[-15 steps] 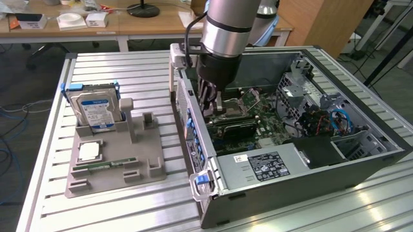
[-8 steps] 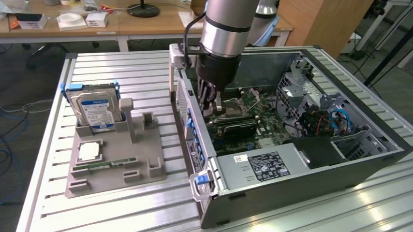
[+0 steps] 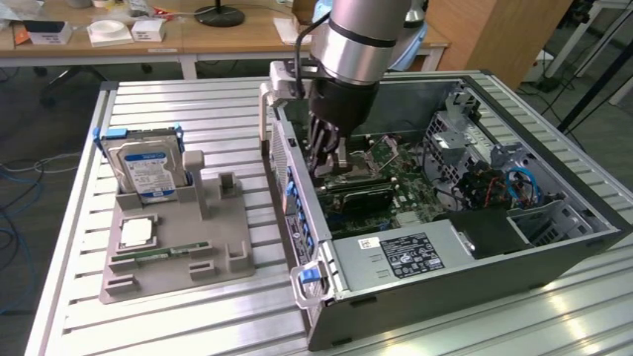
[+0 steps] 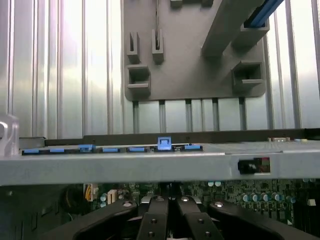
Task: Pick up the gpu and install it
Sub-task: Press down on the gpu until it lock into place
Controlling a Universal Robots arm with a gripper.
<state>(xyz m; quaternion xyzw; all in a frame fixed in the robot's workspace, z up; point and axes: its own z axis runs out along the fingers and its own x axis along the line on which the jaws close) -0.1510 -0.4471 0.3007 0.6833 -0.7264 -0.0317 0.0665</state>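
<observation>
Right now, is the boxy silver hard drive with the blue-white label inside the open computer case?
No, the hard drive stands in the grey holder tray beside the case.

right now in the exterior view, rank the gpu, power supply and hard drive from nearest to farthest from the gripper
1. gpu: inside the case, just under the gripper.
2. power supply: at the case's near end, below the gpu in the picture.
3. hard drive: outside the case, upright in the grey holder at the exterior view's left.

Ribbed metal bench (image 3: 198,111) is seen brushed, with a dull sheen. Grey matt plastic is shown on the holder tray (image 3: 188,245). Glossy bare metal covers the hard drive (image 3: 147,167). Computer case (image 3: 554,245) is painted matt dark outside, bare galvanised metal inside. Arm sleeve (image 3: 361,37) is polished silver.
</observation>
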